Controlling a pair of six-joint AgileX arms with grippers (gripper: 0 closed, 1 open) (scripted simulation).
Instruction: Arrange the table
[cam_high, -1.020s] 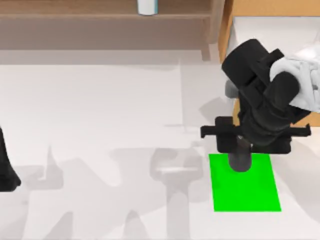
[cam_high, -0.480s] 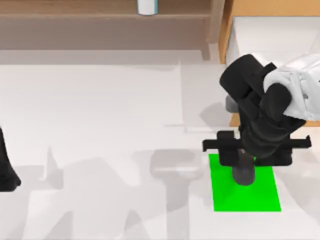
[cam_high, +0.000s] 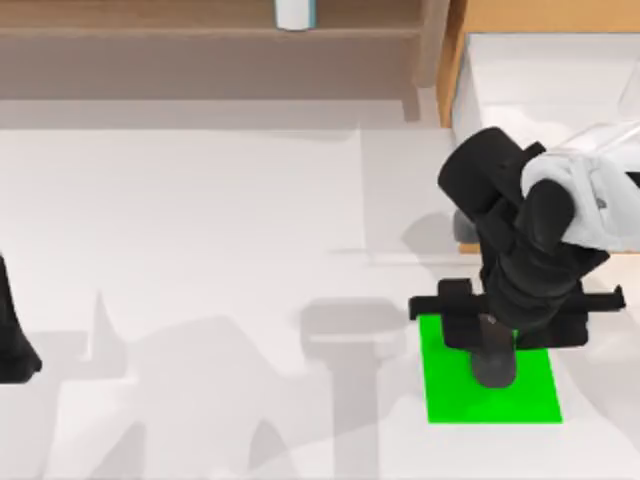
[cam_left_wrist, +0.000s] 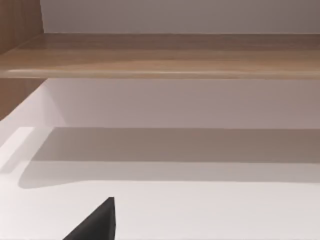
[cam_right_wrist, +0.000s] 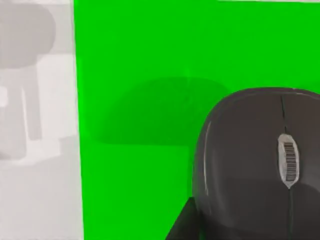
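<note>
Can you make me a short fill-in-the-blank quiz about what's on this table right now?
1. The right gripper hangs over the small bright ____ rectangular pad.
2. The dark grey object under it, with a scroll wheel, is a computer ____.
3. The pad lies on the large flat white table at its ____ side.
4. The left arm is parked at the table's ____ edge.

Missing words: green; mouse; right; left
</note>
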